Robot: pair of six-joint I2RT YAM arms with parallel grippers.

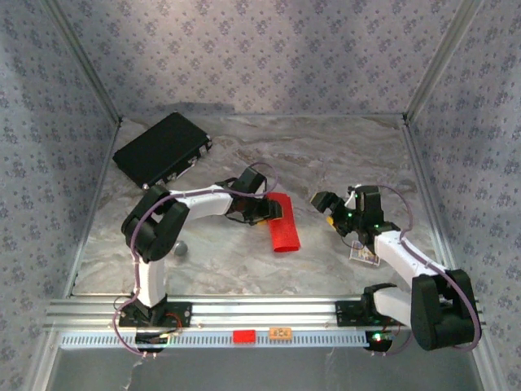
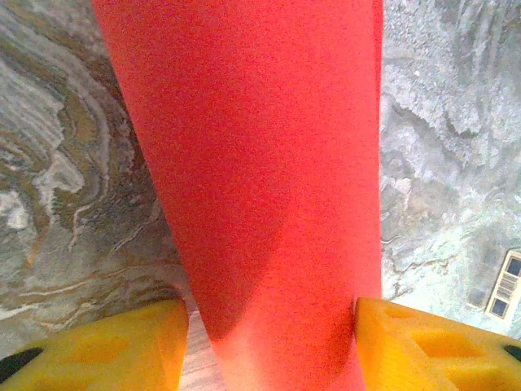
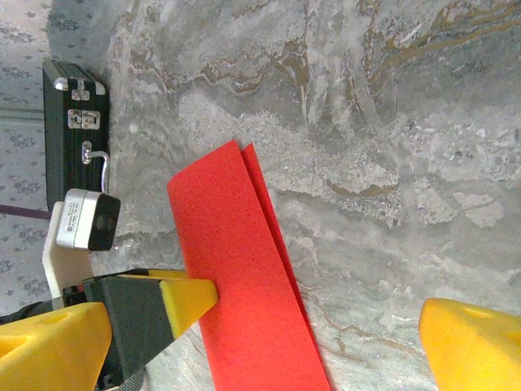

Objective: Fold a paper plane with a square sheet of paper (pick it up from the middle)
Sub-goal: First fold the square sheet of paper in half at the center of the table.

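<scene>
At the far left of the tabletop [image 1: 326, 155] a closed black case [image 1: 161, 149] is seen lying flat. Nearer the left arm's base, a small grey round object [image 1: 181, 248] is set well apart from it. The left pincer [image 1: 267, 212] is reached in toward the middle and is placed astride the red paper [image 1: 284, 224]. Its yellow fingers [image 2: 122, 346] are held moderately apart, one on each side of the strip. A sliver of tabletop is left showing between one finger and the paper's edge, so the paper is not clamped. The red paper is folded into a long, narrow strip, and two layers are seen at one end. It is laid on the tabletop near the centre, between the two pincers. To its right, the right pincer [image 1: 327, 208] is spread wide and nothing is held in it. A small printed card [image 1: 365, 255] is seen beside the right arm.
</scene>
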